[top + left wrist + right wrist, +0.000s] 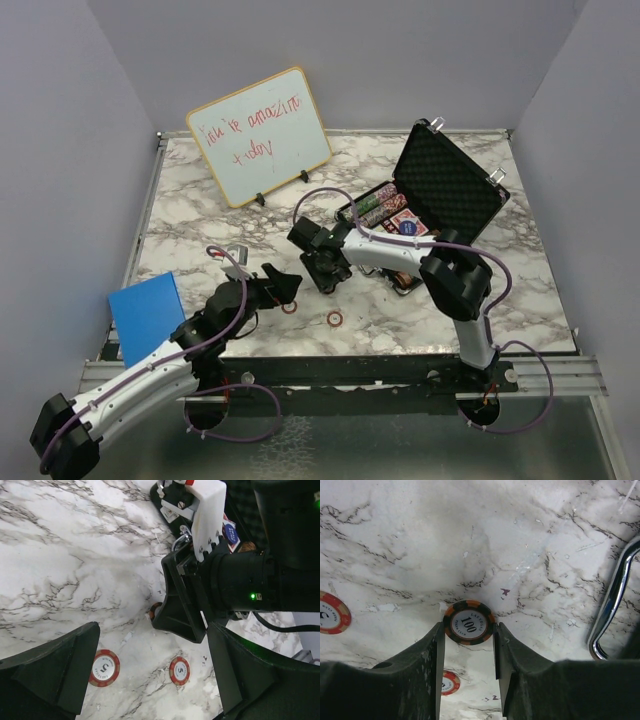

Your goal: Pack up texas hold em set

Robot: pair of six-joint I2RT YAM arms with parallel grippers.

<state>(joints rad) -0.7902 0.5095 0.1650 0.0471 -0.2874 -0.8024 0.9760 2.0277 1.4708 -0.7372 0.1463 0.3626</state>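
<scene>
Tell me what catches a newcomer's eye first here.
The open black briefcase stands out at back right of the marble table, chips and cards inside, with the red-lettered whiteboard at back left. Up close, the right arm's fingers flank a 100 chip lying flat.

A: Where is there room to pass?
B: Left of centre — the table (190, 230) is bare between the whiteboard (260, 135) and the left arm (215, 320).
A: And toward the case (385, 210)?
B: The right arm (390, 252) lies across its front, and the raised lid (455, 180) walls off the back. Two red chips (335, 319) lie near the arms' tips.
</scene>
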